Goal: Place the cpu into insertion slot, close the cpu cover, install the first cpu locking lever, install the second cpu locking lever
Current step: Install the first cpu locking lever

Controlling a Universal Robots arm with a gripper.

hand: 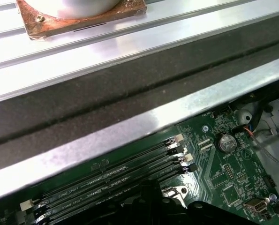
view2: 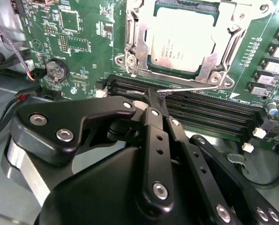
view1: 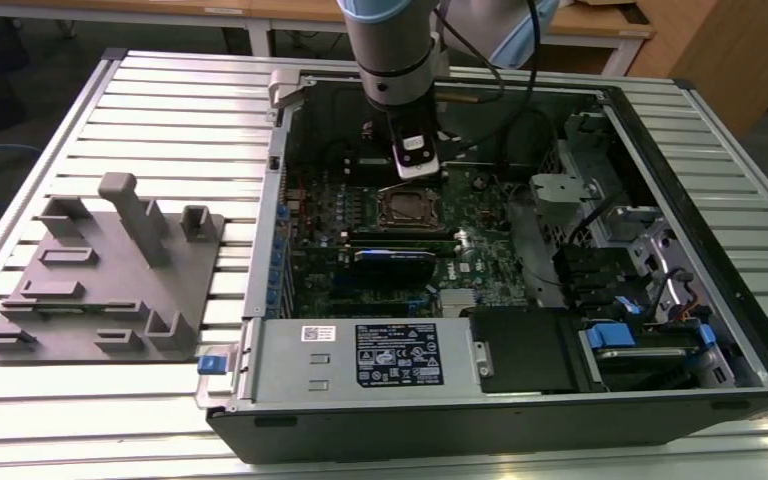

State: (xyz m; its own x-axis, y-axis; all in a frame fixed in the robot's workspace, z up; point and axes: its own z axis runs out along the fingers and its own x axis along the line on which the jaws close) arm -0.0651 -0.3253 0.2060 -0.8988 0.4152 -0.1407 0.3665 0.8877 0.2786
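In the second wrist view the cpu (view2: 181, 40) lies silver-topped in the insertion slot (view1: 404, 208), and the cpu cover (view2: 138, 42) is folded down flat around it. A thin wire locking lever (view2: 200, 87) runs along the socket's edge beside the memory slots. My gripper (view2: 152, 97) has its black fingers (view2: 153, 136) pressed together, with the tips at the lever's hooked end; I cannot tell whether they pinch it. In the exterior view the gripper (view1: 411, 172) hangs just behind the socket inside the open computer case.
Long black memory slots (view2: 209, 112) lie between my gripper and the socket. A coin battery (view2: 55, 70) and cables sit on the board nearby. The case's metal wall (hand: 130, 126) runs close by. A grey fixture plate (view1: 104, 270) stands on the slatted table at the exterior view's left.
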